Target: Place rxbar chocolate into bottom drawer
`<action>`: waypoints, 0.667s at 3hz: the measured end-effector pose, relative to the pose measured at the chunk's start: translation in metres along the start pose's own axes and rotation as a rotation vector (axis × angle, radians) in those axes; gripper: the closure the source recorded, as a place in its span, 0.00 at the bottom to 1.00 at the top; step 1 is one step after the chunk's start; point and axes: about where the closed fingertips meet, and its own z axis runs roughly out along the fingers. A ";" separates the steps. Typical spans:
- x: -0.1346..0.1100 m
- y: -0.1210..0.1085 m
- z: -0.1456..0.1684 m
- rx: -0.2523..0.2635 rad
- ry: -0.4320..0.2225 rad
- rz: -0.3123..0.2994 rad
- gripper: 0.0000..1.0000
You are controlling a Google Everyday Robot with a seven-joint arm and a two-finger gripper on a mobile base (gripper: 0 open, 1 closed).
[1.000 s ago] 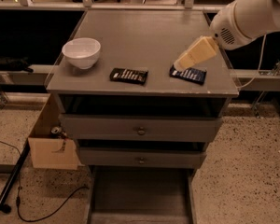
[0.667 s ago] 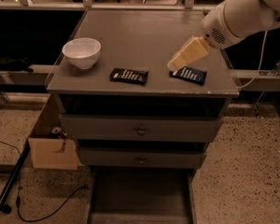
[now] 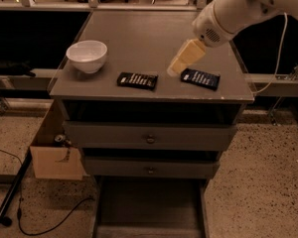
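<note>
Grey cabinet top (image 3: 139,38): rxbar chocolate (image 3: 136,80), white lettering unreadable; gripper (image 3: 175,71) just right, grip unclear; bottom drawer (image 3: 149,209) open.

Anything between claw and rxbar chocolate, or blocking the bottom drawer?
Nothing visible. The claw hovers over the cabinet top between the rxbar chocolate and the blue bar. The bottom drawer is pulled open below.

Lab or office test space here: speckled floor (image 3: 268,182), loose cable (image 3: 49,217), 1 cardboard box (image 3: 54,160) left, and the gripper (image 3: 174,71) hovers above the grey cabinet (image 3: 139,38).
</note>
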 end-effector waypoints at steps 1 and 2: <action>-0.010 -0.004 0.019 -0.042 0.033 -0.053 0.00; -0.017 -0.005 0.041 -0.077 0.055 -0.077 0.00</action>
